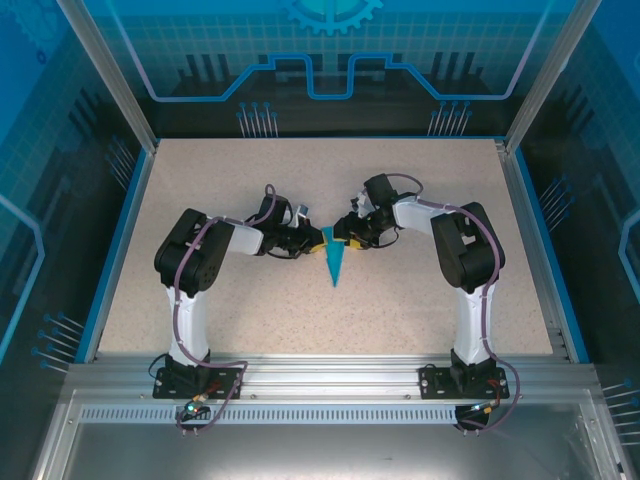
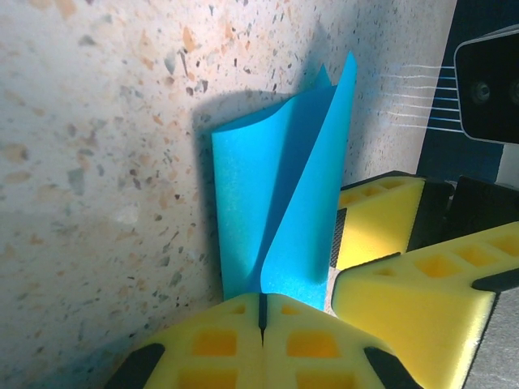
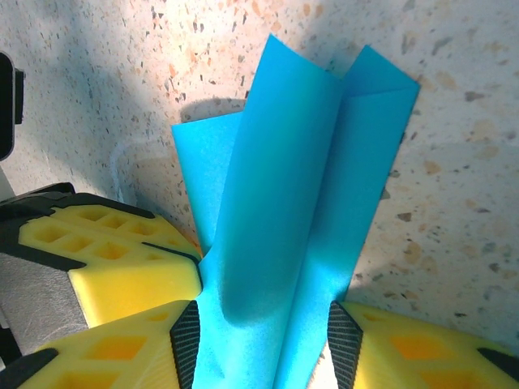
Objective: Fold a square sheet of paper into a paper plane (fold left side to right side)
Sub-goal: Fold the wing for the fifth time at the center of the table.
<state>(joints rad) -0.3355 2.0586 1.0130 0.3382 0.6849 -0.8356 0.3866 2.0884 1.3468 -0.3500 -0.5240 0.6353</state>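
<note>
The square sheet of paper is folded into a slim, bright blue paper plane (image 1: 335, 262) that lies mid-table with its point toward the arms. My left gripper (image 1: 308, 243) is shut on the plane's wide end from the left. In the left wrist view its yellow fingers (image 2: 219, 340) meet on the paper's (image 2: 276, 203) lower edge. My right gripper (image 1: 347, 237) comes in from the right. Its ribbed pads (image 3: 185, 340) stand part open on both sides of the raised, creased paper (image 3: 292, 178), which doesn't quite fill the gap between them. The two grippers almost touch.
The speckled beige table (image 1: 250, 310) has a blue rim (image 1: 115, 250) on the left and right. An aluminium frame (image 1: 330, 375) runs along the near edge by the arm bases. Glass walls close in the back and sides.
</note>
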